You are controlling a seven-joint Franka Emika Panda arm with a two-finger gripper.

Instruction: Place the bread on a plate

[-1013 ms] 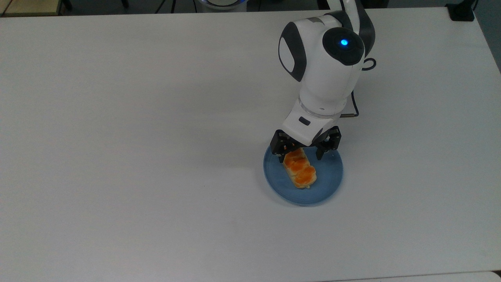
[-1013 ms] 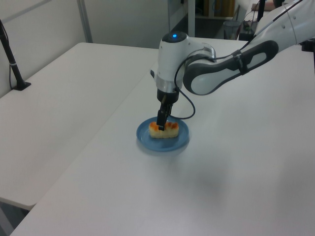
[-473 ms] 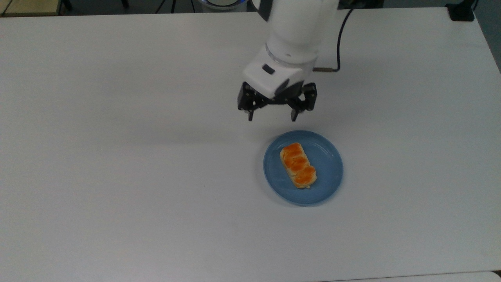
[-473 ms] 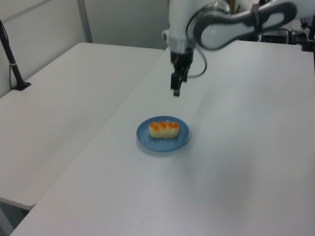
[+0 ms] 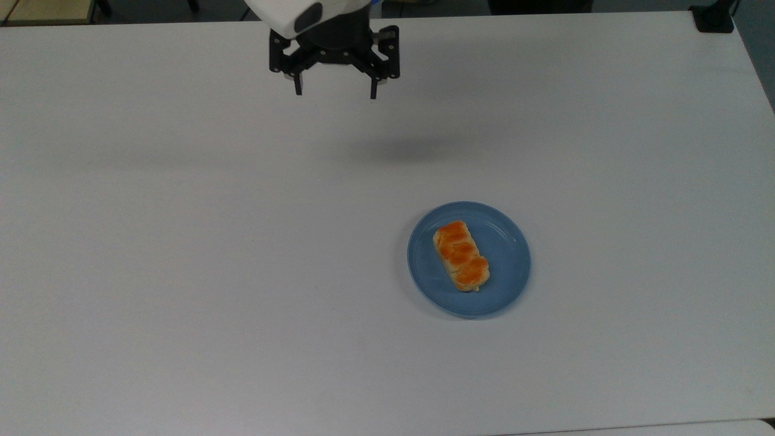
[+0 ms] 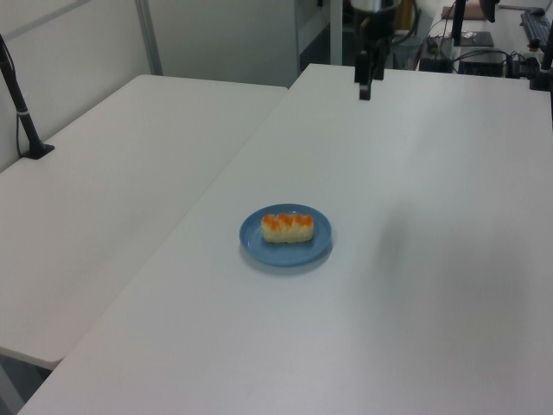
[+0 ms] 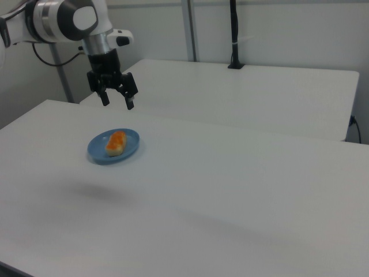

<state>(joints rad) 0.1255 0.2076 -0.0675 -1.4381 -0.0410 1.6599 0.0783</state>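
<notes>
The bread (image 5: 461,255), a pale loaf with orange glazed bumps, lies on the round light-blue plate (image 5: 508,275) right of the table's middle in the top view. It also rests on the plate (image 6: 259,249) in the left view as the bread (image 6: 288,226), and on the plate (image 7: 130,138) in the right view as the bread (image 7: 116,142). My gripper (image 5: 334,94) hangs open and empty high above the table, far up and left of the plate in the top view. The same gripper (image 7: 117,104) hovers above the plate in the right view, and the gripper (image 6: 365,91) sits near the top of the left view.
The white table (image 5: 181,242) is bare around the plate. A second white table (image 6: 104,173) adjoins it on the left view's left. A black pole (image 6: 19,108) stands on that table, and a black clamp (image 5: 714,18) sits at the top view's upper right corner.
My gripper, open throughout, has risen and pulled away from the plate toward the top view's upper left. The bread stays where it was on the plate.
</notes>
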